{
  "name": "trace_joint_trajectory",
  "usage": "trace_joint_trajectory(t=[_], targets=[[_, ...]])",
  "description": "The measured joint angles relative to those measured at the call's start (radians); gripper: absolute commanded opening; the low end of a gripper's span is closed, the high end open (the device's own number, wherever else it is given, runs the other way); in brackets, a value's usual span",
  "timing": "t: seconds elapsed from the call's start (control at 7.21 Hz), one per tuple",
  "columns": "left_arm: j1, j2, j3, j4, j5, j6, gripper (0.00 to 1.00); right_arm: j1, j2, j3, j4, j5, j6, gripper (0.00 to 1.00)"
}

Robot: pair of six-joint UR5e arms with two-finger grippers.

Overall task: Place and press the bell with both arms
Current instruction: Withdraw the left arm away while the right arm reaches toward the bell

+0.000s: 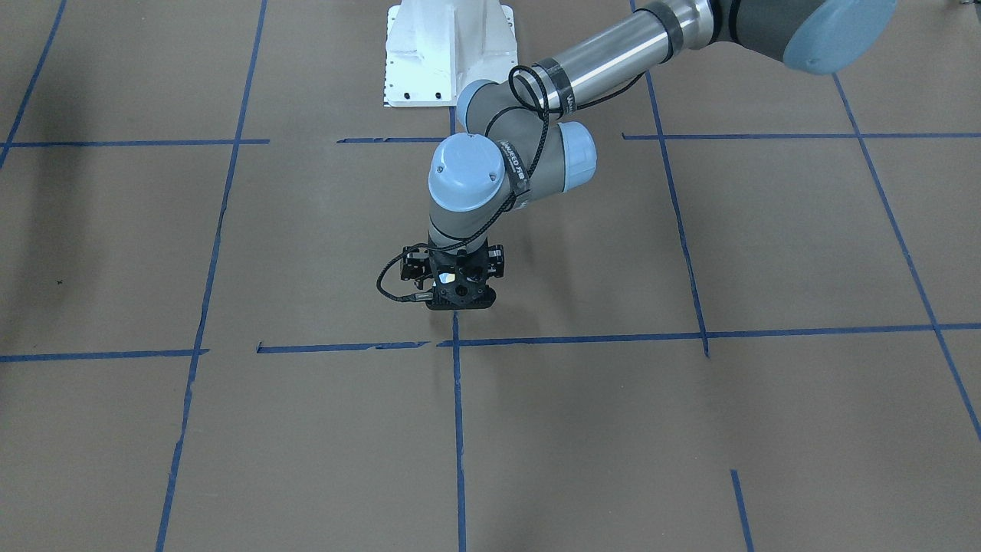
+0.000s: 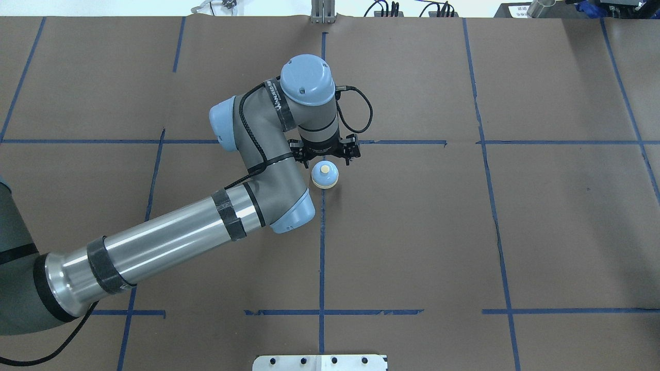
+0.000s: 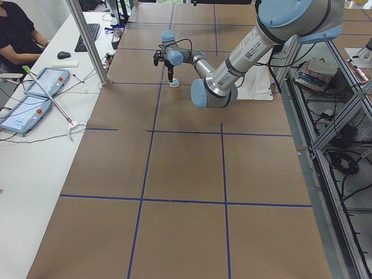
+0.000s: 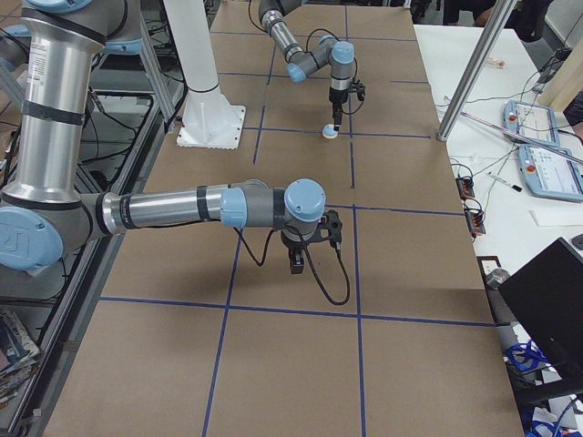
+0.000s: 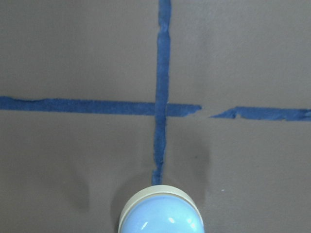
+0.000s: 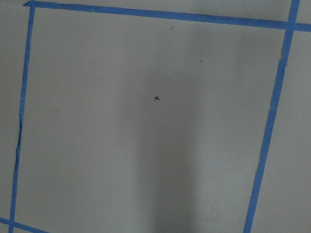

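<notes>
The light-blue bell [image 2: 325, 175] with its cream button stands upright on the brown table near a crossing of blue tape lines. It fills the bottom edge of the left wrist view [image 5: 161, 213] and also shows small in the side views [image 3: 174, 85] [image 4: 331, 134]. My left gripper [image 2: 324, 157] points straight down, right at the bell and just beyond it from the robot. In the front view the gripper [image 1: 460, 299] hides the bell. Its fingers are open. My right gripper [image 4: 296, 264] hangs low over bare table far from the bell, and I cannot tell its state.
The white pedestal [image 1: 448, 54] stands at the robot's edge of the table. Blue tape lines [image 2: 322, 257] divide the brown surface into squares. A side desk with tablets [image 3: 35, 93], a metal post [image 3: 87, 40] and a seated person [image 3: 17, 29] lie beyond the far edge.
</notes>
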Motion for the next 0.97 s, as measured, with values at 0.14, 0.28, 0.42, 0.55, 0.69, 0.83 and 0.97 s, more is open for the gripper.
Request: trace_joint_trajectory(t=[0.14, 0.28, 0.42, 0.55, 0.69, 0.83, 0.97], targets=[[-0.032, 0.013, -0.043, 0.005, -0.002, -0.013, 1.0, -0.002, 0.006, -0.001, 0.027, -0.006, 0.008, 1.0], [-0.062, 0.054, -0.102, 0.008, -0.005, -0.022, 0.98, -0.008, 0.011, -0.002, 0.084, -0.011, 0.038, 1.0], [-0.089, 0.121, -0.17, 0.008, -0.012, -0.022, 0.98, -0.031, 0.016, -0.002, 0.177, -0.014, 0.131, 1.0], [-0.121, 0.184, -0.222, 0.005, -0.033, -0.017, 0.98, -0.075, 0.025, -0.002, 0.3, -0.016, 0.292, 1.0], [-0.16, 0.234, -0.264, 0.004, -0.071, 0.007, 0.98, -0.135, 0.051, -0.002, 0.432, -0.028, 0.5, 1.0], [-0.201, 0.3, -0.325, 0.006, -0.112, 0.058, 0.98, -0.207, 0.104, -0.002, 0.521, -0.066, 0.701, 1.0], [-0.247, 0.394, -0.408, 0.008, -0.153, 0.134, 0.98, -0.303, 0.186, 0.0, 0.563, -0.136, 0.889, 0.99]])
